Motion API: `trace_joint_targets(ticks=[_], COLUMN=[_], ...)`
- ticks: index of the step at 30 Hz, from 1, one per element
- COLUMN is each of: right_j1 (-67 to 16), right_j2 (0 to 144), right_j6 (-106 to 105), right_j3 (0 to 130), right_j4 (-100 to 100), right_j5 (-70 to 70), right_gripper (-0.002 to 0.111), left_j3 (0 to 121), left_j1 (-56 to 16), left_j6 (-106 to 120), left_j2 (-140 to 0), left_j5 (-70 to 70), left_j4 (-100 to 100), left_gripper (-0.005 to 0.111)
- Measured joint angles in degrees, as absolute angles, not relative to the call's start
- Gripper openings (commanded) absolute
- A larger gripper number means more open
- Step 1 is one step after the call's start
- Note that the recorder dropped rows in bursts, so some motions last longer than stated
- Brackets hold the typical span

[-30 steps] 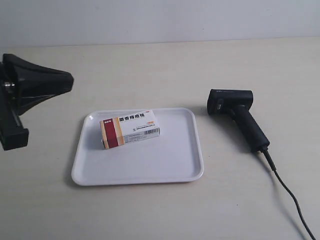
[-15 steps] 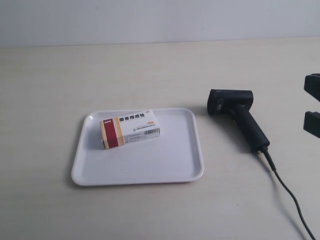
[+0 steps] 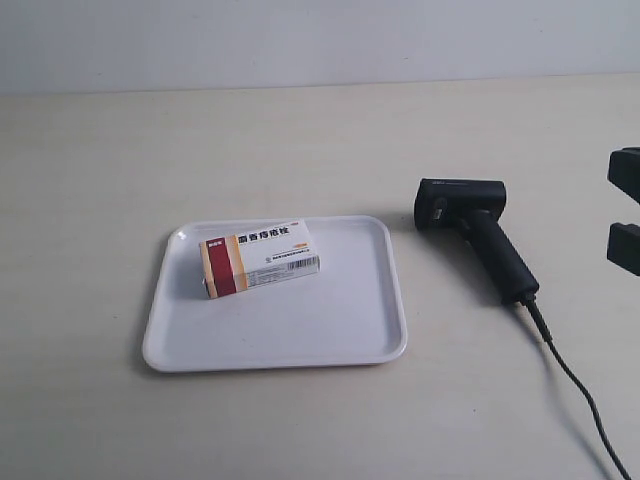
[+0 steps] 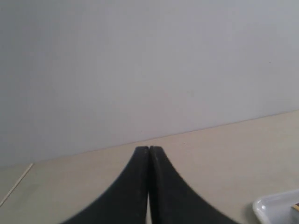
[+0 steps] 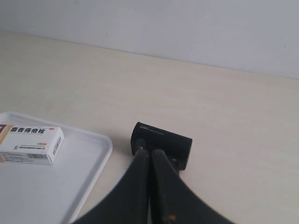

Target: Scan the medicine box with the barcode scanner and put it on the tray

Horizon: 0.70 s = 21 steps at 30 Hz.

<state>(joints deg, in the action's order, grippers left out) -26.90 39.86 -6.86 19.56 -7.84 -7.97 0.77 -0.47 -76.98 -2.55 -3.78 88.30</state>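
Note:
The white medicine box (image 3: 260, 258), with its red and tan band, lies flat on the white tray (image 3: 300, 335) toward the tray's far left part. The black barcode scanner (image 3: 478, 232) lies on the table beside the tray, its cable (image 3: 580, 390) trailing to the front. In the right wrist view my right gripper (image 5: 149, 152) is shut and empty. Its tips are just in front of the scanner's head (image 5: 163, 139), with the box (image 5: 30, 144) and tray (image 5: 74, 182) off to one side. My left gripper (image 4: 149, 149) is shut and empty over bare table, with a tray corner (image 4: 275, 207) at the frame's edge.
Two black pieces of the arm at the exterior view's right (image 3: 626, 210) show at that edge, beyond the scanner. A pale wall (image 3: 320, 40) rises behind the beige table (image 3: 300, 140). The other arm is out of the exterior view.
The arm at the exterior view's left has gone out of that view. Black arm parts have come in at the right edge. Box, tray and scanner have not moved.

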Motion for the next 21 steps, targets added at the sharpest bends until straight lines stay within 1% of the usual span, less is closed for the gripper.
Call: trace_joint_targets(ticks=[2,5,7,9,13,15,17,21], right_j1=[-26.9,-26.9,-26.9,-26.9,-26.9,-26.9,-26.9,-26.9], right_j2=[39.9,39.9,39.9,39.9,39.9,39.9,39.9,39.9], right_j6=[-6.9,-6.9,-6.9,-6.9,-6.9,-6.9,-6.9,-6.9], right_j3=[19.6,19.6,19.6,19.6,19.6,19.6,19.6,19.6], right_j4=[-7.8,-7.8,-7.8,-7.8,-7.8,-7.8,-7.8,-7.8], right_j5=[-8.0,-8.0,-8.0,-8.0,-8.0,-8.0,-8.0,-8.0], right_gripper=[0.000,0.000,0.000,0.000,0.000,0.000,0.000,0.000], left_j3=[0.4,0.2,0.2,0.1,0.1,0.1,0.0,0.0], left_j1=[1.2,1.9,2.0,2.0,2.0,2.0,2.0,2.0], left_j6=[-77.0,-76.1,-71.9,-60.6,-23.0,-8.6,0.6,5.5], left_j2=[-2.0,-1.9,-1.9,-1.9,-1.9,-1.9,-1.7,-0.6], left_j5=[-3.8,-3.8,-3.3,-2.3,0.4,2.5,4.7,8.1], left_j4=[88.3,88.1,84.0,72.2,31.8,15.2,6.1,1.3], left_gripper=[0.002,0.002,0.002,0.002,0.002,0.002,0.001,0.001])
